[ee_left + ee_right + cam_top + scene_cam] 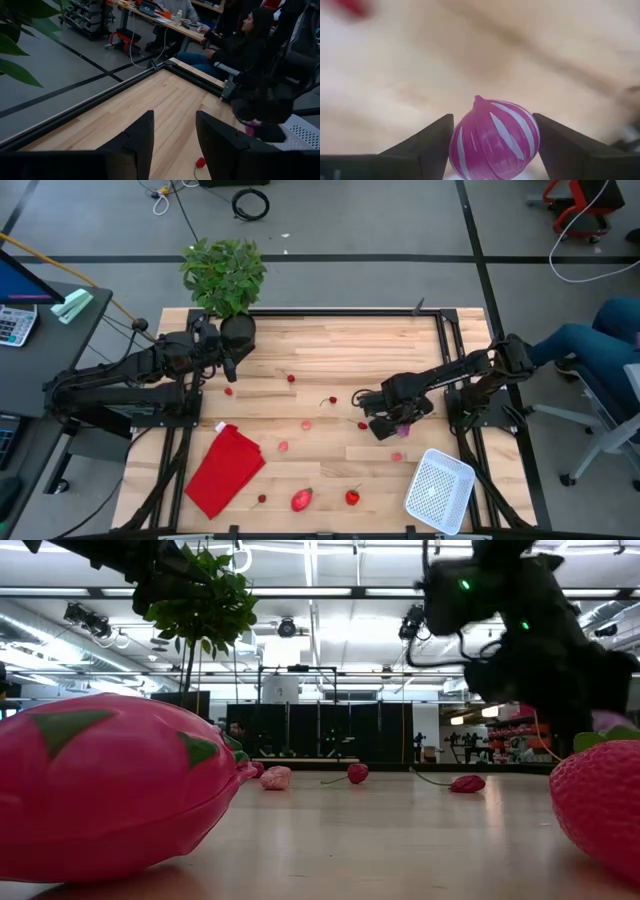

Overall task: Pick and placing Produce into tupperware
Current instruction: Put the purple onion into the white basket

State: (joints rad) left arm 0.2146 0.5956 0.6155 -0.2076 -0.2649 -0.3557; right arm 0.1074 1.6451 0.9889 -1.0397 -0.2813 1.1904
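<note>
Purple-striped produce piece (494, 137) sits clamped between right gripper (494, 145) fingers, lower centre of right wrist view. High view: right gripper (398, 420) at centre-right over wood table (330, 350); white tupperware (439, 490) lower right, other produce scattered mid-frame. Left gripper (226, 363) upper left near plant (225, 275). Left wrist view: fingers (135, 142) spread, nothing held.

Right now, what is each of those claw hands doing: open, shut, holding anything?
Left gripper: open, holding nothing, waiting near the potted plant.
Right gripper: shut on the purple striped toy onion, above the table.
</note>
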